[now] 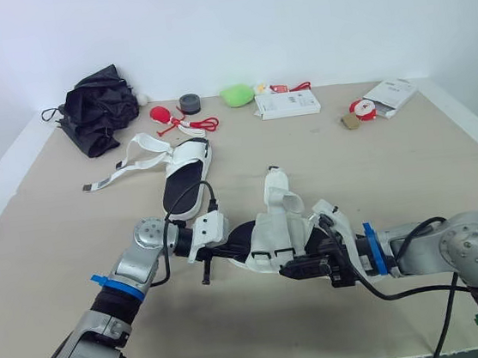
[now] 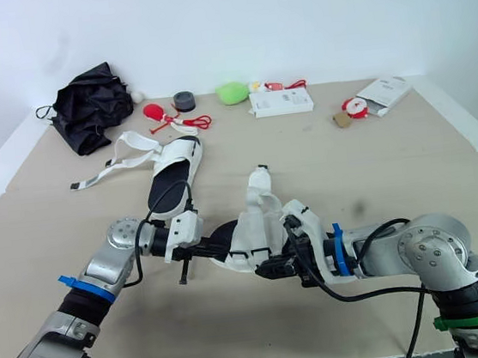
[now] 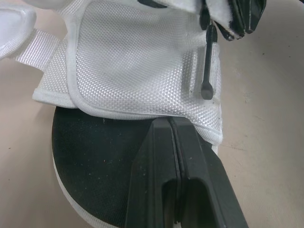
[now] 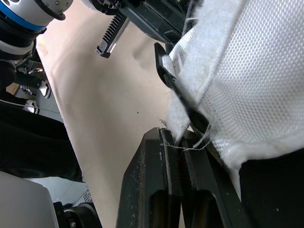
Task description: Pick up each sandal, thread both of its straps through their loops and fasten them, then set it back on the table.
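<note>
One white mesh sandal with a black insole lies between my two grippers at the table's front centre, its strap ends sticking up. My left gripper is shut, its tips resting over the insole against the edge of the mesh upper; nothing shows between its fingers. My right gripper is shut on the frayed edge of the sandal's white strap, beside a black loop. The second sandal lies further back on the table, its straps unfastened and spread to the left.
Along the far edge of the table sit a black folded umbrella, red scissors, a grey tape roll, a green object, a white box and a white packet. Bare tabletop lies to the right.
</note>
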